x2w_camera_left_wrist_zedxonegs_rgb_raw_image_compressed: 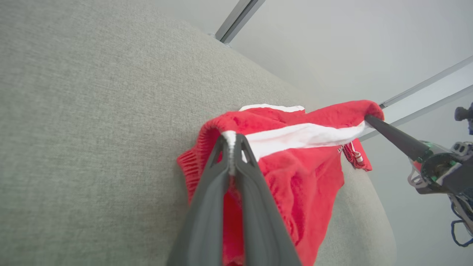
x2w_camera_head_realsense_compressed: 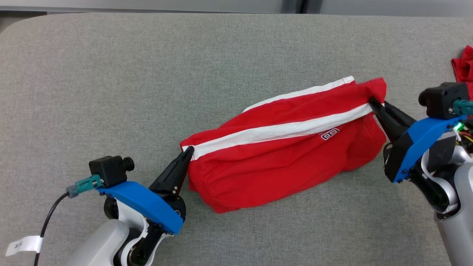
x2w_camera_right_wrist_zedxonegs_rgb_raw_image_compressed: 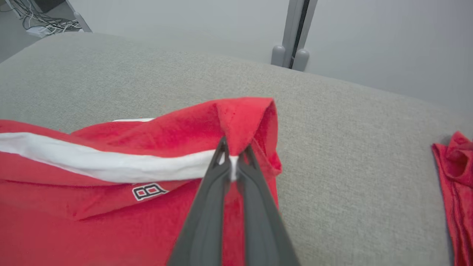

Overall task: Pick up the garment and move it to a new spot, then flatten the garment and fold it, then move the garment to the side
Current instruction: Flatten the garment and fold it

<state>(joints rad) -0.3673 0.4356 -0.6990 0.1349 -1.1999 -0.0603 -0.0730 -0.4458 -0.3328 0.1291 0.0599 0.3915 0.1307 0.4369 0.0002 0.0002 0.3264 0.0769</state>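
My left gripper (x2w_camera_head_realsense_compressed: 189, 150) pinches the white stripe (x2w_camera_head_realsense_compressed: 273, 130) at its left end, fingers closed on cloth; my right gripper (x2w_camera_head_realsense_compressed: 371, 100) clamps the other end. The red garment (x2w_camera_head_realsense_compressed: 281, 166) stretches between my 2 grips, its lower part draped on the grey table (x2w_camera_head_realsense_compressed: 111, 92).

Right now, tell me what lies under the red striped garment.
The grey fabric surface shows all around the red striped garment and likely continues beneath; whatever lies directly under the cloth is covered.

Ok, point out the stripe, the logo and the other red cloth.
stripe (x2w_camera_head_realsense_compressed: 277, 130), head view, middle of the band
logo (x2w_camera_right_wrist_zedxonegs_rgb_raw_image_compressed: 147, 192), right wrist view, its centre
red cloth (x2w_camera_head_realsense_compressed: 465, 70), head view, its visible edge
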